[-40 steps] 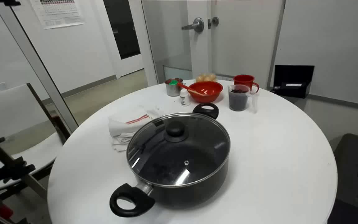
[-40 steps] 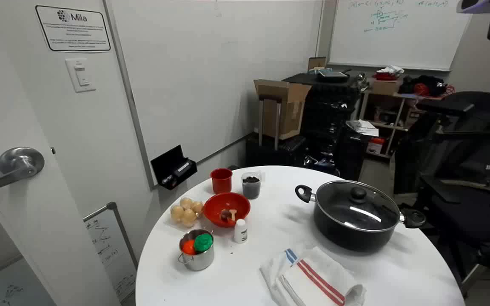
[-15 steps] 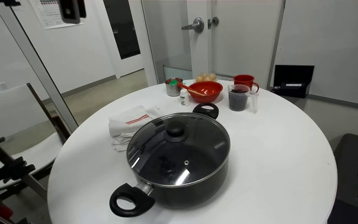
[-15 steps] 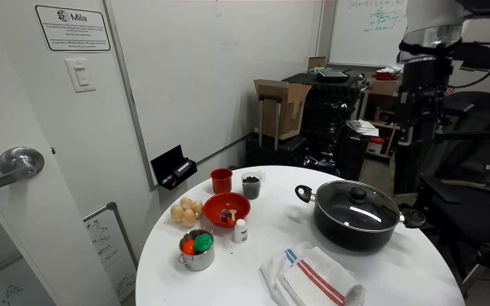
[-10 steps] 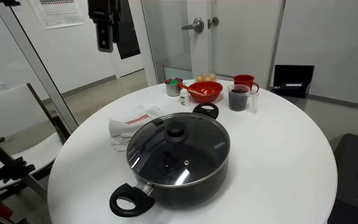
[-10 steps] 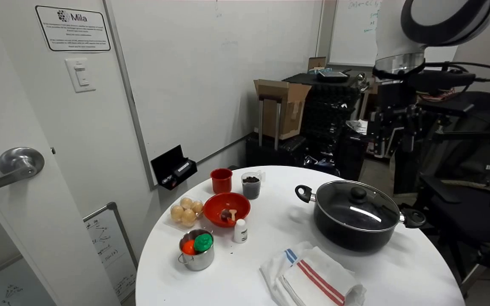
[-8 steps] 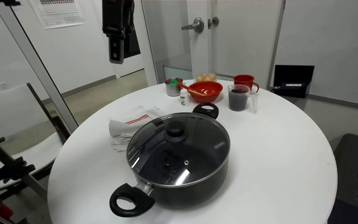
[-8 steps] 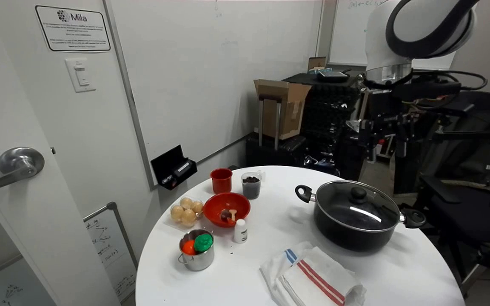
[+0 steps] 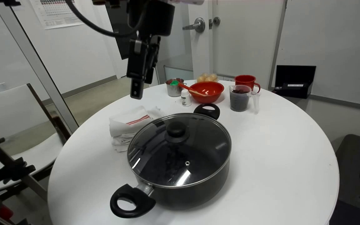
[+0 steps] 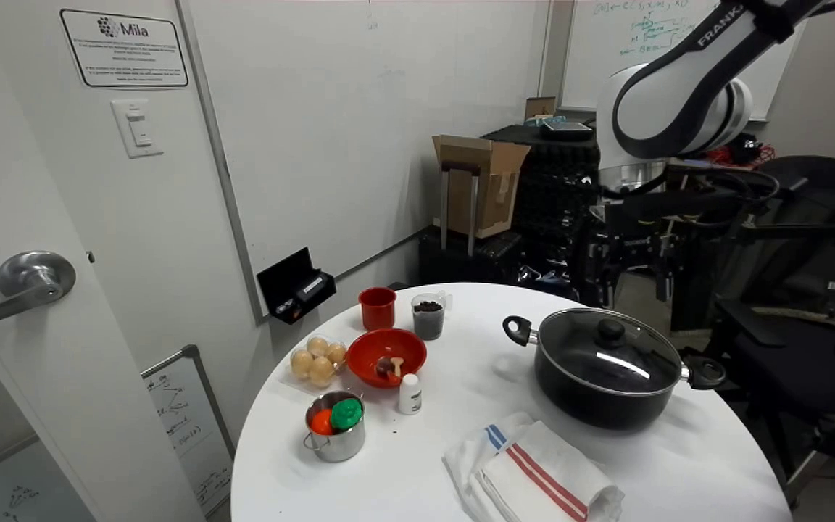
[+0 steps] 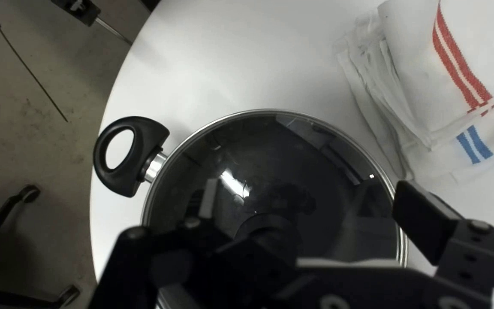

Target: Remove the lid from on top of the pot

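Lid [image 9: 179,150] round, transparent, metal-rimmed, black-knobbed.

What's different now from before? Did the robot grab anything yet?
The gripper swung in from the side and came down, closer to the pot. Its jaws are open; nothing was grabbed or let go. The lid is still on the pot, and the white cloth and red bowl stayed put.
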Robot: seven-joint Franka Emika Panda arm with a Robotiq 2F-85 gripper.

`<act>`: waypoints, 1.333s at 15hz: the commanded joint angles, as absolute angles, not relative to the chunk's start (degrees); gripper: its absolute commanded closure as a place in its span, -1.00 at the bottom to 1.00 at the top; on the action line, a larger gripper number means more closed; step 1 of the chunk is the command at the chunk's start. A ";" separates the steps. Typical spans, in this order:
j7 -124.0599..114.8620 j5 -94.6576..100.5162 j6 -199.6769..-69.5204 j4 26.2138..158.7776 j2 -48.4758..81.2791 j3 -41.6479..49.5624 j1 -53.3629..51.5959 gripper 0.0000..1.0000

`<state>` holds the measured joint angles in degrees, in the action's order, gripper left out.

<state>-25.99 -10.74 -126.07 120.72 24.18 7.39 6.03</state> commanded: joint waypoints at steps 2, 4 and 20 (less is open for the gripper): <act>-28.61 -15.25 -128.41 118.16 29.62 8.79 6.87 -1.00; -29.63 -16.43 -129.38 117.61 31.20 9.39 7.18 -1.00; -36.10 -18.48 -133.89 111.52 39.79 10.63 8.01 -1.00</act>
